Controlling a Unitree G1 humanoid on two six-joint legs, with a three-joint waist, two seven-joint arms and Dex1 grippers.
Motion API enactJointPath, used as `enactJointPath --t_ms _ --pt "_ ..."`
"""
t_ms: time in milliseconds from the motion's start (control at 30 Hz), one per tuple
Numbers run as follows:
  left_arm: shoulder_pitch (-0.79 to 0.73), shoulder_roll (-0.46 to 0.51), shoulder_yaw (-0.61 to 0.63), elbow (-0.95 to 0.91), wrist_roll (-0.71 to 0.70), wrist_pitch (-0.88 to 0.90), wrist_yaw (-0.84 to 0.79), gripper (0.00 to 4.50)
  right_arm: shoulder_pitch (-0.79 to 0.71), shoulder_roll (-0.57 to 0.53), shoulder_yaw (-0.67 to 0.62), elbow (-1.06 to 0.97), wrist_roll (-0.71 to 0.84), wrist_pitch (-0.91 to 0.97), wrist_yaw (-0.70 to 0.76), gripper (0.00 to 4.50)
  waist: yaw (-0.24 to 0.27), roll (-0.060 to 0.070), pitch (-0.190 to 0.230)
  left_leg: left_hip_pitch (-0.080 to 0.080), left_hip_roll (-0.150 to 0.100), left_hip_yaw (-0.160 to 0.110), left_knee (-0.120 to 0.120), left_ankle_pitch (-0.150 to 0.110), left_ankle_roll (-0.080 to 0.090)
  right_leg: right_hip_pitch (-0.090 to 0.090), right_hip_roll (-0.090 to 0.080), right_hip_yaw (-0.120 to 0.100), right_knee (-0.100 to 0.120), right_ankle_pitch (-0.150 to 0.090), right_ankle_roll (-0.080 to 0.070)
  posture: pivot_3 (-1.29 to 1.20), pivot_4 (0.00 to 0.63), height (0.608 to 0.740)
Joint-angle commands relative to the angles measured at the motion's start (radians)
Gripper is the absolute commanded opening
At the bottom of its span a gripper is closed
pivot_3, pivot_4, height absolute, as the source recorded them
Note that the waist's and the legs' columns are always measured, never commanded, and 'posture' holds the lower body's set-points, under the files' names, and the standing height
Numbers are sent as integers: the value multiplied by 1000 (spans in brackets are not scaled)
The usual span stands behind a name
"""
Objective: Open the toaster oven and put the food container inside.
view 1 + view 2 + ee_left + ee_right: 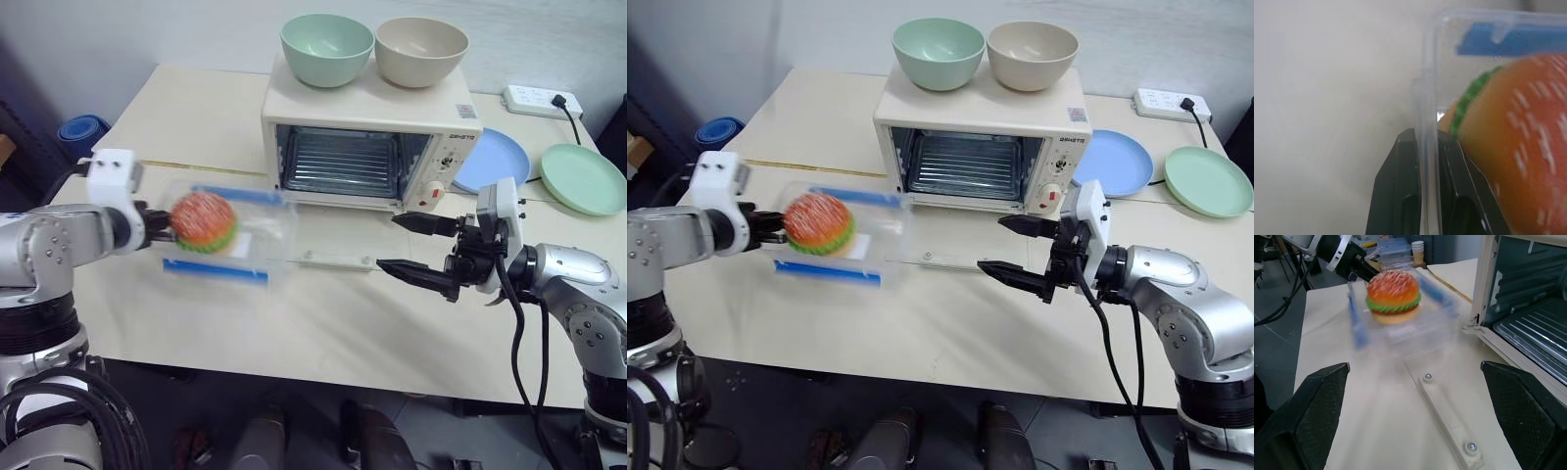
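Left gripper (149, 224): clamped on the near end wall of the container (227, 235), one finger (1398, 196) outside the clear wall, the other inside it, against the burger (204, 222).

Container: clear box, blue clip strips along its two long sides. Held off the table (323, 323), extending from the left gripper toward the robot's right. Long axis runs roughly left to right, its free end toward the oven door (328, 257). It sits left of and in front of the oven (370, 145), not inside it.

Right gripper (416, 246): fingers spread wide, holding nothing. Points toward the robot's left, above the table in front of the oven's knob side, just beside the right end of the door; well apart from the container.

Oven: door dropped flat onto the table, wire rack visible inside.

On oven top: green bowl (326, 47), beige bowl (421, 50).

Right of oven: blue plate (494, 159), green plate (584, 178).
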Motion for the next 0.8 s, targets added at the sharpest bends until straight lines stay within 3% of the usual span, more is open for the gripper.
enactJointPath --t_ms 33,300,800 --pt "-53 16 11 -31 10 -23 -29 96 4 3 -32 -30 12 -24 -9 4500 -18 0 0 0 0 0 0 0 0 0 0 -1 0 1 1 0 150 740" --pt "-82 -34 -45 -19 50 -44 -29 96 2 2 -28 -33 18 -28 -14 4500 -63 1 0 2 4 0 -3 1 -2 -1 3 -4 3 1 2 0 150 740" --pt "-216 -327 -106 214 187 -210 65 96 33 -35 -93 -35 12 -29 -17 4500 -49 1 0 2 2 -1 -1 4 -2 -1 1 -5 7 1 2 0 150 740"
